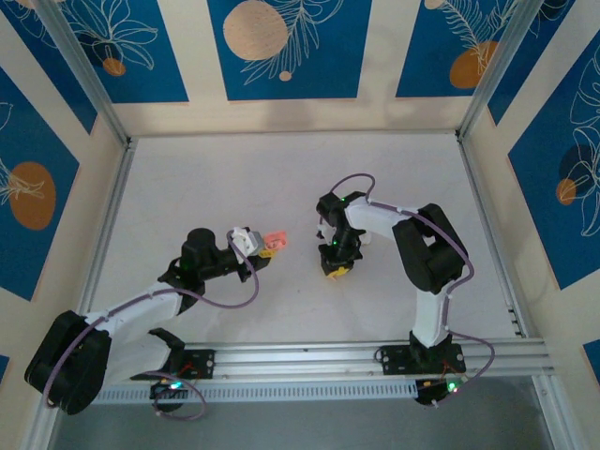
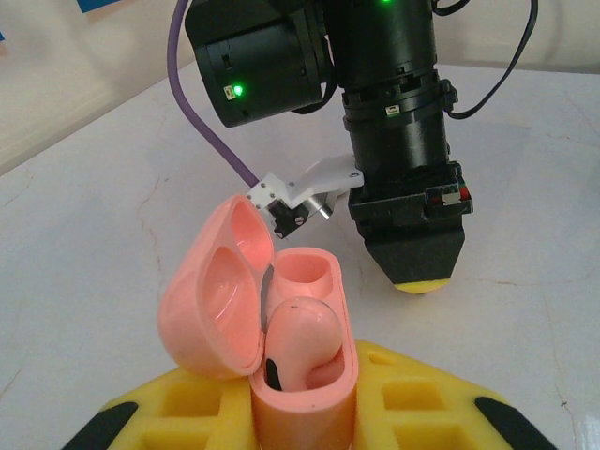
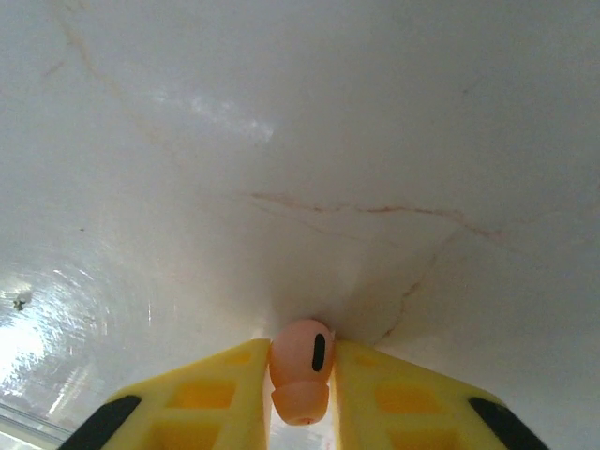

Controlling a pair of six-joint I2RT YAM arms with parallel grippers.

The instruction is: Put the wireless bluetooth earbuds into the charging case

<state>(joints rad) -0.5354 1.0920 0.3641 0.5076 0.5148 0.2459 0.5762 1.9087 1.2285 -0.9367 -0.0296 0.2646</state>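
My left gripper (image 2: 305, 417) is shut on the salmon-pink charging case (image 2: 305, 398), holding it upright well above the table. The case's lid (image 2: 217, 300) stands open to the left. One pink earbud (image 2: 302, 336) sits in the near well, and the far well (image 2: 307, 270) is empty. In the top view the case (image 1: 274, 243) is at table centre-left. My right gripper (image 3: 302, 380) points down at the table with its yellow fingers (image 3: 217, 394) pressed against both sides of a second pink earbud (image 3: 302, 367). That gripper (image 2: 424, 274) stands a short way beyond the case.
The white marbled tabletop (image 1: 281, 178) stretches bare toward the back wall. Metal posts (image 1: 89, 75) stand at the back corners, and an aluminium rail (image 1: 375, 352) runs along the near edge by the arm bases.
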